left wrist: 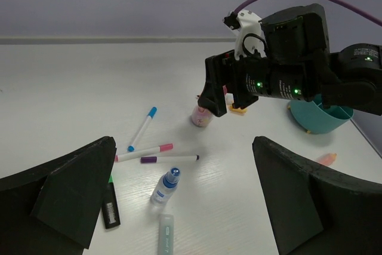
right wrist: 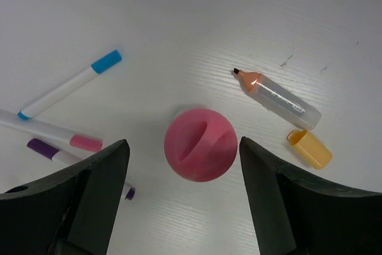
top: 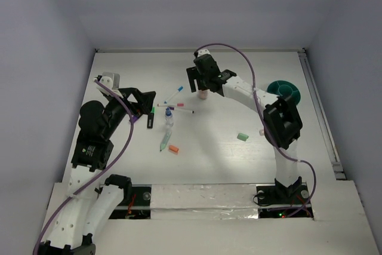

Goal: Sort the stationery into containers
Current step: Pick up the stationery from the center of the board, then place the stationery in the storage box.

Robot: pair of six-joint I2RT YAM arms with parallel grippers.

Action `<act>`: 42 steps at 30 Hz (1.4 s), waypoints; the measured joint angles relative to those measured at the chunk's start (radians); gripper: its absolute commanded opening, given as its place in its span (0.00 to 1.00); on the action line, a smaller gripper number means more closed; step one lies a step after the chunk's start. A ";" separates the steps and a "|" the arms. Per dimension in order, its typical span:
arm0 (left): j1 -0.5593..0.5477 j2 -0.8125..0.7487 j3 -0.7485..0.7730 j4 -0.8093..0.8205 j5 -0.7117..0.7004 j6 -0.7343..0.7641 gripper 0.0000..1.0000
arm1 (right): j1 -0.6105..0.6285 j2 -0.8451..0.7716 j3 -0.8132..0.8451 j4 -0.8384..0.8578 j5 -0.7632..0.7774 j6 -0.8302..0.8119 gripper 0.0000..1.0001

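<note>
A pink-topped piece stands upright on the table, and my right gripper hovers over it, open, one finger on each side with a gap to both. From above this pair is at the back centre: right gripper, pink-topped piece. Blue-capped, pink-capped and purple-capped markers lie left of it. A small blue-capped bottle and a pale green pen lie to the right of my left gripper, which is open and holds nothing. The teal container sits at the right.
An uncapped orange highlighter and its yellow cap lie just right of the pink-topped piece. A black highlighter lies by my left finger. An orange eraser, a green eraser and a pink piece lie nearer the front.
</note>
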 measured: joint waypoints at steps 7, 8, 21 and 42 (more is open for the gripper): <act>0.000 0.000 0.000 0.000 0.002 0.000 0.99 | 0.000 0.046 0.060 0.001 0.034 -0.018 0.33; 0.000 0.000 0.000 0.000 0.002 0.000 0.99 | 0.000 0.048 0.066 -0.001 0.032 -0.014 0.30; 0.000 -0.003 0.000 0.000 0.003 0.000 0.99 | -0.072 -0.332 -0.129 -0.006 0.101 -0.019 0.07; -0.001 -0.023 0.000 0.000 0.010 -0.002 0.99 | -0.573 -0.749 -0.477 0.042 0.219 0.063 0.07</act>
